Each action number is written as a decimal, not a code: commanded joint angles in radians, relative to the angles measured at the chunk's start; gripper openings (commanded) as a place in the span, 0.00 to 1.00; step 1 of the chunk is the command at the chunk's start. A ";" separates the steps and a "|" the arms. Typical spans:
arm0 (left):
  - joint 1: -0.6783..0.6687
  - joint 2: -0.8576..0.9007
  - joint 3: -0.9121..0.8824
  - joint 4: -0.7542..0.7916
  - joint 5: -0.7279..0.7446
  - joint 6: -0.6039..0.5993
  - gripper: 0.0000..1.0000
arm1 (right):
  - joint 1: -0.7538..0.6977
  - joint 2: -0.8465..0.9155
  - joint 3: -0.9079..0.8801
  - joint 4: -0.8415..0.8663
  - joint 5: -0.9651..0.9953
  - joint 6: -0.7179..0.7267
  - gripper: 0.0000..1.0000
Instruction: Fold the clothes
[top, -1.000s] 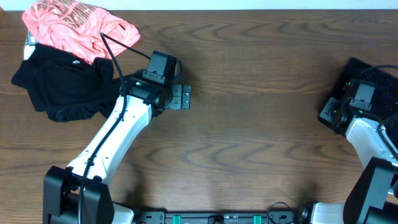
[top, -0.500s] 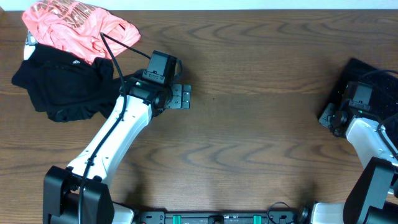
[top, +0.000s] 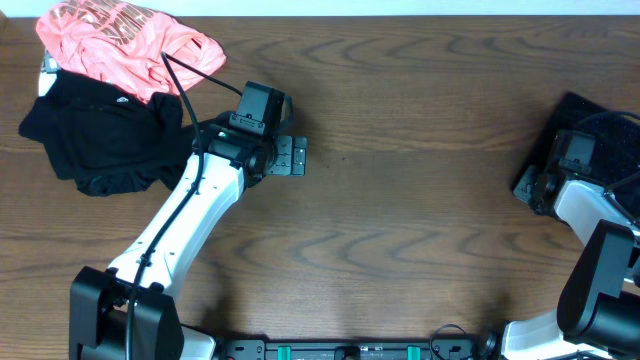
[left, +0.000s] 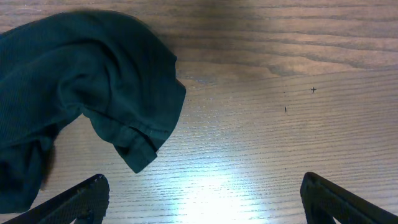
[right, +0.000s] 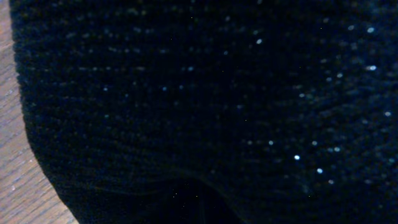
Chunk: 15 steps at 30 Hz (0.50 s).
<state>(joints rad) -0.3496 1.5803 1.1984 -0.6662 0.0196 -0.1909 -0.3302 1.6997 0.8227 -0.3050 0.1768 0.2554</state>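
Note:
A pink garment (top: 125, 40) lies crumpled at the back left, partly on a black garment (top: 100, 135). The left wrist view shows this dark cloth's hem (left: 93, 93) on the wood. My left gripper (top: 272, 150) (left: 202, 202) is open and empty, well above bare table just right of the black garment. A dark sparkly knit garment (top: 595, 120) lies at the far right edge and fills the right wrist view (right: 205, 93). My right gripper (top: 545, 180) is pressed onto it, and its jaws are lost in the dark fabric.
The wooden table (top: 400, 200) spans the overhead view. The arm bases stand at the front edge, and the left arm stretches diagonally from the front left. A strip of wood (right: 12, 162) shows at the left of the right wrist view.
My right wrist has shifted slightly on the dark sparkly garment. The left arm and the two garments at the left have not moved.

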 joint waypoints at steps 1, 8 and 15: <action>-0.002 -0.010 0.000 -0.003 -0.002 -0.013 0.98 | -0.047 0.058 -0.014 -0.019 0.023 -0.001 0.01; -0.002 -0.009 0.000 -0.003 -0.002 -0.013 0.98 | -0.192 0.059 -0.014 -0.057 0.043 -0.046 0.01; -0.002 -0.004 0.000 -0.003 -0.002 -0.013 0.98 | -0.315 0.059 -0.014 -0.104 -0.017 0.018 0.01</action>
<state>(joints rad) -0.3496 1.5803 1.1984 -0.6666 0.0196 -0.1913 -0.5972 1.7065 0.8433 -0.3805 0.1452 0.2493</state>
